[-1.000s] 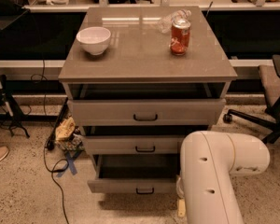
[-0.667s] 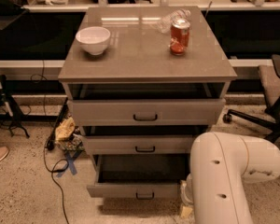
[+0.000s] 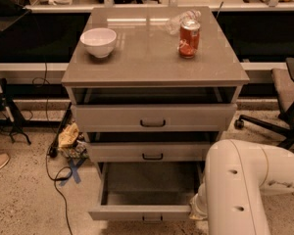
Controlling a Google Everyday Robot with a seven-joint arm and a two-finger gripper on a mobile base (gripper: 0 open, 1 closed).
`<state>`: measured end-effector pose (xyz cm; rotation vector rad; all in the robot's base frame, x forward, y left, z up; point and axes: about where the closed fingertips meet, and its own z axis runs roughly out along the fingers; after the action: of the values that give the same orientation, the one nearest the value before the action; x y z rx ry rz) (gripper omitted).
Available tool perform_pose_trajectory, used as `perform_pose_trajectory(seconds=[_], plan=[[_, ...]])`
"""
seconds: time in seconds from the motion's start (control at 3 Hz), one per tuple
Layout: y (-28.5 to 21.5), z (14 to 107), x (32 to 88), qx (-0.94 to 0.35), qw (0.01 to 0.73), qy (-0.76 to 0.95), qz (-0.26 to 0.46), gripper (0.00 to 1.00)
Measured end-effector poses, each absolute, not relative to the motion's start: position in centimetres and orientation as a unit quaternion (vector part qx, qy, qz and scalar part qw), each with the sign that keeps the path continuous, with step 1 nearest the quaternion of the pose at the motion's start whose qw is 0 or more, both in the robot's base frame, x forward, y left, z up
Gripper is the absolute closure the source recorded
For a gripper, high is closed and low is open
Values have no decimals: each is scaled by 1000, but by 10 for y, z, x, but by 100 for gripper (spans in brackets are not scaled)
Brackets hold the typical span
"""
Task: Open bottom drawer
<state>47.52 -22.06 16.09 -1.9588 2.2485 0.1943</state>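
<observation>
Grey-beige flat-fronted bottom drawer, lower centre, now stands farther out than a second ago, interior exposed; opening judged nearly complete. End effector sits at its right front corner; grip state cannot be told.

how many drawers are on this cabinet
3: top drawer, middle drawer, and bottom drawer, pulled out near the floor. The gripper is hidden behind the arm, lower right.

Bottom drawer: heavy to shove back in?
Likely light: the bottom drawer looks empty. Pulled well out, it should slide straight, not tip. The gripper sits by its right front corner, mostly hidden behind the arm.
</observation>
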Motion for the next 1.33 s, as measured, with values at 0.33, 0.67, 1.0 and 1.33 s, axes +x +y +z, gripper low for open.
perform_pose_trajectory(seconds=[0.33, 0.67, 1.0, 1.33], plan=[[-222, 162, 473, -653, 80, 750, 64, 100], [-229, 170, 458, -651, 101, 750, 60, 100], [-229, 170, 458, -651, 102, 750, 60, 100], [-238, 167, 441, -641, 123, 754, 72, 100]])
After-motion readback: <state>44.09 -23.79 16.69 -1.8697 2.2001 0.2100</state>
